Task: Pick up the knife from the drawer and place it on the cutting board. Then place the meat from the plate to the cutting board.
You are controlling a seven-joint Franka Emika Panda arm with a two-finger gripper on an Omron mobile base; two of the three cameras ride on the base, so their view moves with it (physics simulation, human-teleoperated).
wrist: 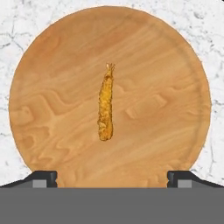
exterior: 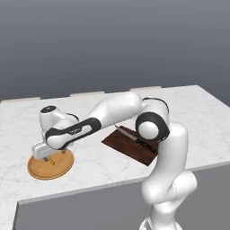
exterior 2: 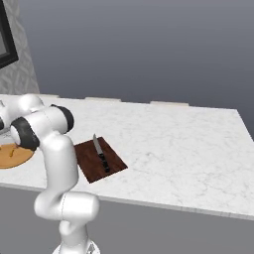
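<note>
Nearest the hand camera, the pincer hangs directly above the plate, its two dark finger tips spread wide apart and holding nothing. The meat lies loose at the middle of the plate; in the hand view its long axis runs up and down the frame, the forked tail end toward the top, and it sits midway between the finger tips' line without touching them. No writing or label is readable on any surface. In the left base view the arm reaches from its base at lower right, elbow raised over the table, forearm sloping down and leftward so the pincer points down at the plate near the table's front left edge. Farther back and to the right, the cutting board lies flat on the table, well apart from the plate. The knife rests on the board, black handle toward the front, silver blade pointing away toward the rear.
</note>
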